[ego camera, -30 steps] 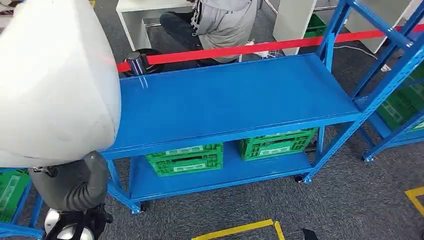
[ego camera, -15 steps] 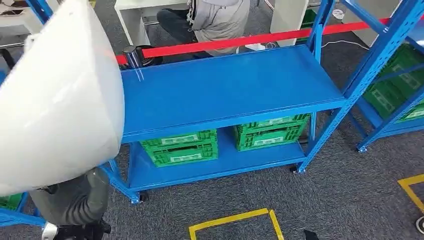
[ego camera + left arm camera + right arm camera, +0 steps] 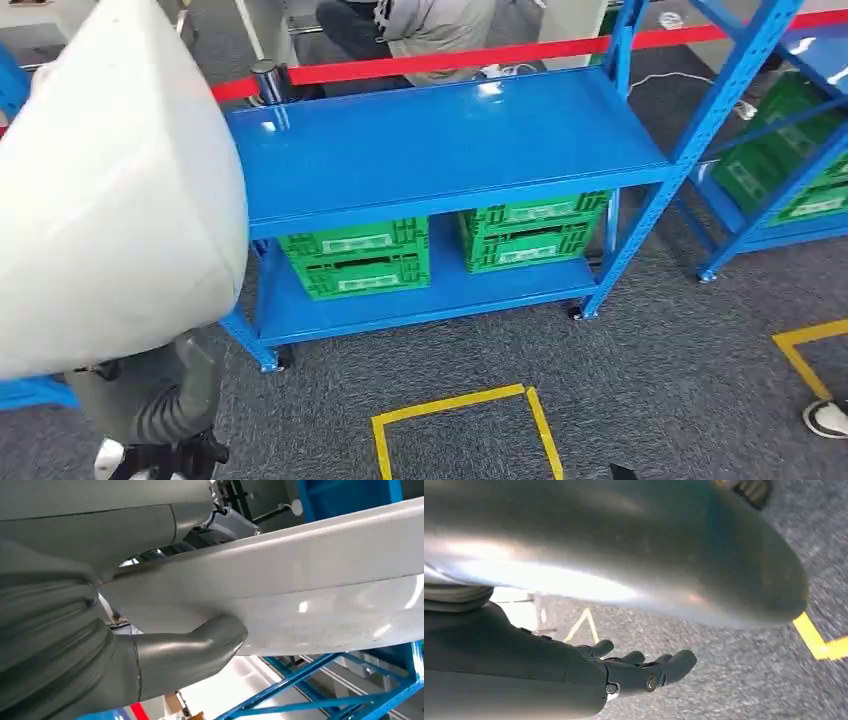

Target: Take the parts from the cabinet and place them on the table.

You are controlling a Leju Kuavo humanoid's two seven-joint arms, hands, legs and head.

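Note:
A large white curved shell part takes up the left of the head view, held up in front of me. In the left wrist view my left hand grips the part, its thick grey thumb pressed against the white surface; the other fingers are hidden behind the shell. My left wrist cover shows under the part. My right hand hangs low over the carpet with its dark fingers stretched out and nothing in them; its tip shows at the bottom edge of the head view.
A blue shelf rack stands ahead with a bare top shelf and four green crates below. A second blue rack is at the right. Red barrier tape, a seated person, yellow floor tape and a shoe.
The camera has moved: the whole scene has shifted up and left in the picture, and more floor and a shoe have come in. The white part stays held at the left.

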